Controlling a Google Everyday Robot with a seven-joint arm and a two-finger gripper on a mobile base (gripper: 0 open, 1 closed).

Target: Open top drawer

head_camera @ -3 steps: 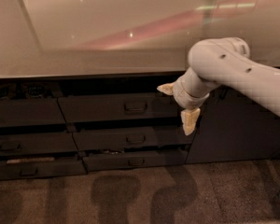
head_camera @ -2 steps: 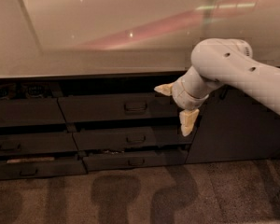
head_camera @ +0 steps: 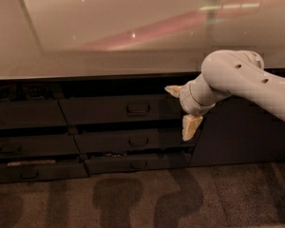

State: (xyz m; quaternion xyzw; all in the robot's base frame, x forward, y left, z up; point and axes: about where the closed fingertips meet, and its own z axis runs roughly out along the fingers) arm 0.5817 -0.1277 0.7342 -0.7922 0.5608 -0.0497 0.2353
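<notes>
The top drawer [head_camera: 99, 111] is a long dark front just under the pale counter, with a small dark bar handle [head_camera: 138, 109] at its centre. It looks level with the drawer fronts around it. My gripper [head_camera: 182, 108] hangs at the drawer's right end, to the right of the handle, on the white arm [head_camera: 237, 77] that comes in from the right. It is open: one tan finger [head_camera: 173, 90] points left at the drawer's top edge and the other [head_camera: 190, 127] points down below its bottom edge. Nothing is held between them.
Two narrower dark drawers [head_camera: 133, 140] [head_camera: 133, 164] lie below the top one, and more drawers [head_camera: 23, 115] fill the left column. A dark cabinet panel [head_camera: 242, 137] stands behind the arm on the right. The pale counter [head_camera: 109, 32] overhangs everything, and carpet [head_camera: 133, 198] covers the floor.
The gripper has edged slightly right along the drawer front with its fingers still spread. The drawers have not moved.
</notes>
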